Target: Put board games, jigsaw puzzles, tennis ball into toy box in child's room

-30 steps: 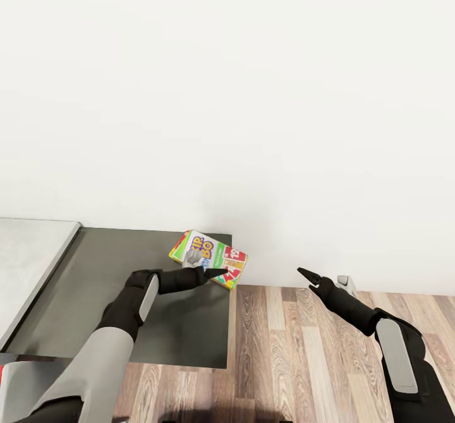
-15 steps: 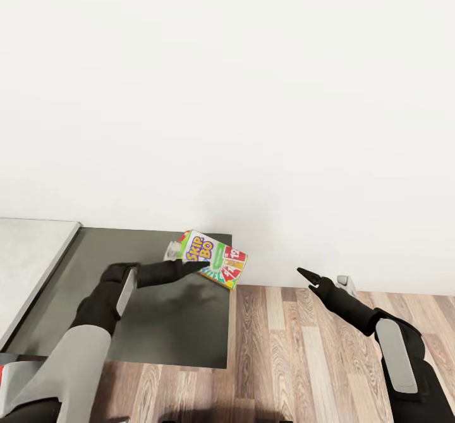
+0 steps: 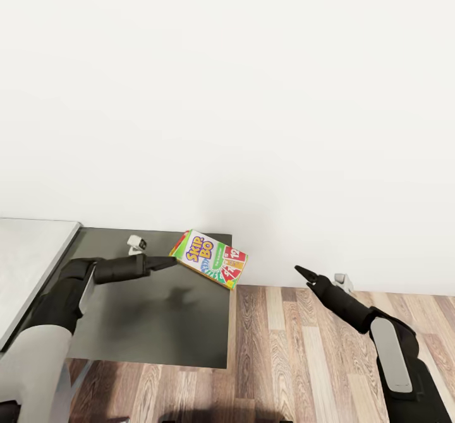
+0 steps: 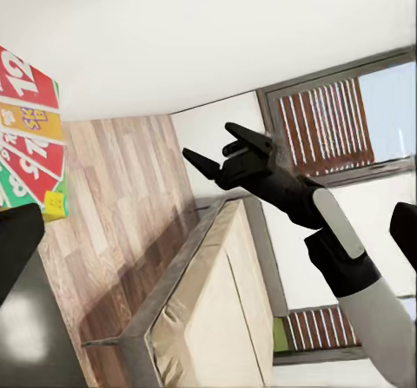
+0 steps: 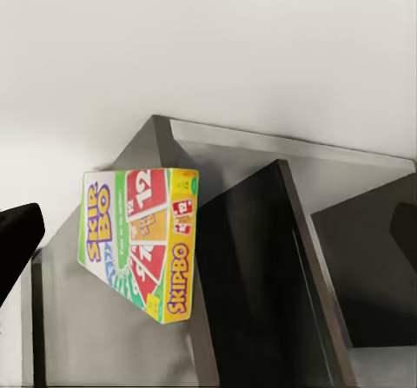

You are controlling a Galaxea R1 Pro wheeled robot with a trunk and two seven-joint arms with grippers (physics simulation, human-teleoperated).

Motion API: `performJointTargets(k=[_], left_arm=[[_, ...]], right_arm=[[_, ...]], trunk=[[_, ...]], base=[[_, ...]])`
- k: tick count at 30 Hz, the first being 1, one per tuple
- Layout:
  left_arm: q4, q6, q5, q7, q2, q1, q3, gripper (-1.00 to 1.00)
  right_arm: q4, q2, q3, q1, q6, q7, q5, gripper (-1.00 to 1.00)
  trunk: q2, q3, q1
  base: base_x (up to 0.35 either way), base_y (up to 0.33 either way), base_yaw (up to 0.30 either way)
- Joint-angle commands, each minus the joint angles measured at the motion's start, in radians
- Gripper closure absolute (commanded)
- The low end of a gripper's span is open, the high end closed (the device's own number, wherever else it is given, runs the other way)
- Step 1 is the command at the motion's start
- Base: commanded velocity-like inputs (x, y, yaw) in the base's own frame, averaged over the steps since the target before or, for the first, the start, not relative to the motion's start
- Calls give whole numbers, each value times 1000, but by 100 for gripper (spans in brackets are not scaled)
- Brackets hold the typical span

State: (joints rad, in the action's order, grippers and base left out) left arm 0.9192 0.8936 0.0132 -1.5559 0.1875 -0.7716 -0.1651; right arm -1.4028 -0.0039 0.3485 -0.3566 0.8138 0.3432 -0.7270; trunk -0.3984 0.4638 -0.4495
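Observation:
A colourful Skip-Bo board game box [image 3: 209,259] lies at the far right corner of a dark table [image 3: 145,322], one corner poking past the edge. My left gripper [image 3: 169,261] hovers just left of the box, apart from it, open and holding nothing; one dark finger [image 4: 17,249] shows beside the box [image 4: 26,136] in the left wrist view. My right gripper [image 3: 302,273] hangs open over the wooden floor, to the right of the table, and is empty. The right wrist view looks at the box [image 5: 143,240] on the table [image 5: 252,275].
A light grey surface [image 3: 28,265] adjoins the dark table on the left. A plain white wall [image 3: 253,95] rises right behind the table. Wooden floor [image 3: 303,360] spreads to the right. The left wrist view shows a beige piece of furniture [image 4: 208,318] and a slatted window [image 4: 339,119].
My left gripper has let go of the Skip-Bo box and drawn back to the left along the table. The box stays at the corner. The right arm has barely moved.

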Motion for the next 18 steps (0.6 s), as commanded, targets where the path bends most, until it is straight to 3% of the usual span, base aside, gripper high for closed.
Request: performJointTargets(k=[1,10,12,18], left_arm=[[2,11,-1,-15,2,0,1,-100],[60,17,5,-15,6,8,9,-100],[84,44,6,-15,4,12,10,-100],[137,104,6,-15,-2,20,29,-100]], right_arm=[[0,-2,-8,-1,4,4,3,-100],[1,-11,-29,-1,10,17,-6,-100],[2,-12,-29,-1,14,20,-9,-100],[10,-13,-28,-1,16,103,-10,-100]], trunk=[[-2,1,-1],[-2,1,-1],[-2,1,-1],[-2,1,-1]], base=[[0,0,0],[0,0,0],[0,0,0],[0,0,0]])
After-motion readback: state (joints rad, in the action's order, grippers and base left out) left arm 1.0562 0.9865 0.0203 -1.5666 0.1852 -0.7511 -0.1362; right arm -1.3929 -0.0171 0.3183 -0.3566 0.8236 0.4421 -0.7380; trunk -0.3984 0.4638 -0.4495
